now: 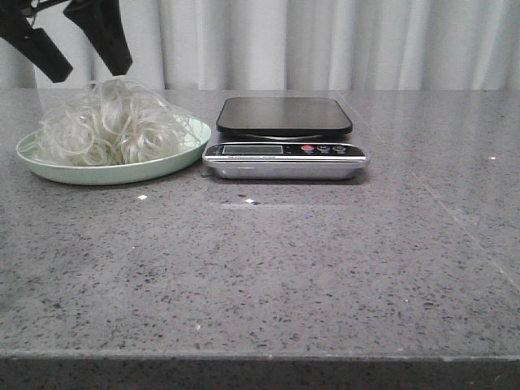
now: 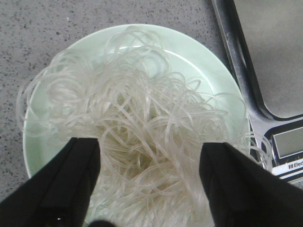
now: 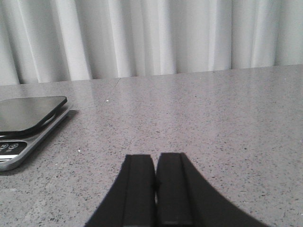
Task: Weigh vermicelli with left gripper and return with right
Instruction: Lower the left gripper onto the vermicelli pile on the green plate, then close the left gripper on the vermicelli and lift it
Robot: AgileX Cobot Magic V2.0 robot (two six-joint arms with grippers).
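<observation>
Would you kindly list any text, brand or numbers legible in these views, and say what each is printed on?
"Elec": start of a word cut off by the picture's edge, on the scale front panel below its display, left wrist view.
Scale display: no digits readable.
Scale buttons: markings too small to read.
Plate, vermicelli, table: no text.

Grey speckled counter (image 1: 268,268), white pleated curtain (image 1: 341,45) behind it. Pale green plate (image 1: 175,161) sits left of centre. Kitchen scale (image 1: 284,138) just beside it on the right: dark platform, silver base, display and buttons facing front.
</observation>
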